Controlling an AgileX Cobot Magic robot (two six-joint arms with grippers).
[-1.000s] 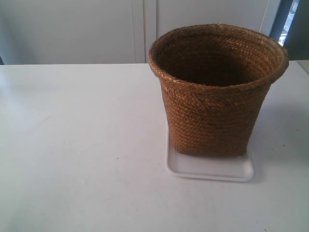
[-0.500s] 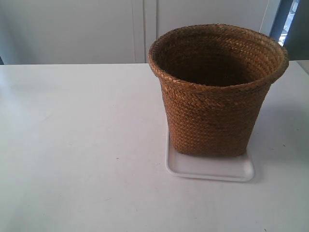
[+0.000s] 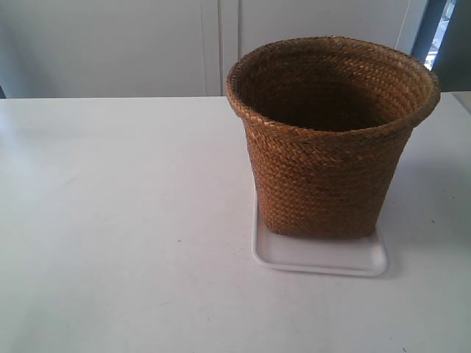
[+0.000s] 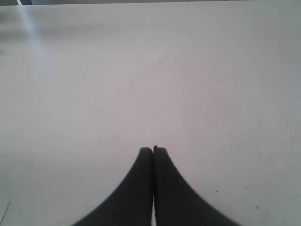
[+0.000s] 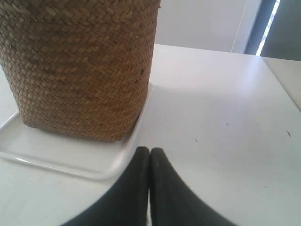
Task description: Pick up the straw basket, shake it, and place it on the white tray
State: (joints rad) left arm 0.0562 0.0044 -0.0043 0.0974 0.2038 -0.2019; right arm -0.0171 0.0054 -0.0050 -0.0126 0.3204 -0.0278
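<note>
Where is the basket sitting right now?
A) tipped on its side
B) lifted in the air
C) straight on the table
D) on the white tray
D: the basket stands upright with its base on the tray, whose white rim shows around it.

changes: 0 | straw basket [image 3: 324, 169] on white tray [image 3: 324, 259]: no shift over 3 exterior frames

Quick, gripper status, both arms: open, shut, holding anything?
Left gripper: shut, holding nothing, over the table.
Right gripper: shut, holding nothing, close to the white tray; the straw basket stands on it, ungripped.
</note>
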